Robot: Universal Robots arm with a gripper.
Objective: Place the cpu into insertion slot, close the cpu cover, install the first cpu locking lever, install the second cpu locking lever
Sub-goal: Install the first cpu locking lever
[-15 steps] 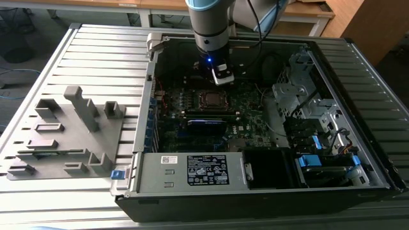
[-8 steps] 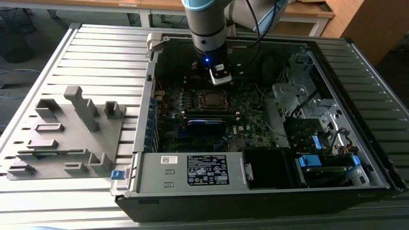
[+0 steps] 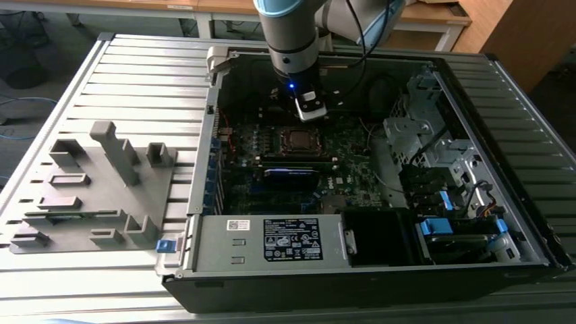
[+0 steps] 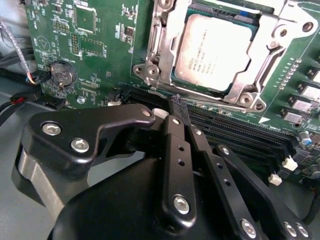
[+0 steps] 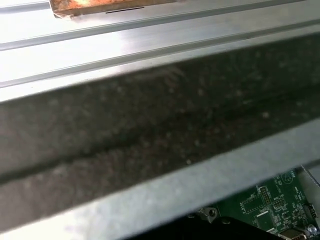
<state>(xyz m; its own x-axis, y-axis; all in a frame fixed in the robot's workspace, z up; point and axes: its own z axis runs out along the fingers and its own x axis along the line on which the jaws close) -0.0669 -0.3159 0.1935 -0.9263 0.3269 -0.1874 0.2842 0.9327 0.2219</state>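
Gripper (image 4: pixel 177 107) fingers pressed together, empty, just off your socket's (image 4: pixel 165 30) 12 o'clock edge; cpu (image 4: pixel 212 50) seated, cover (image 4: pixel 260 65) down, levers unclear.

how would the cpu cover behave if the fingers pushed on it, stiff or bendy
The cpu cover looks like a solid stamped metal frame, so probably rigid rather than springy. It lies flat around the cpu, so a push would likely flex it little. Its bare silvery surface may let the fingers slip.
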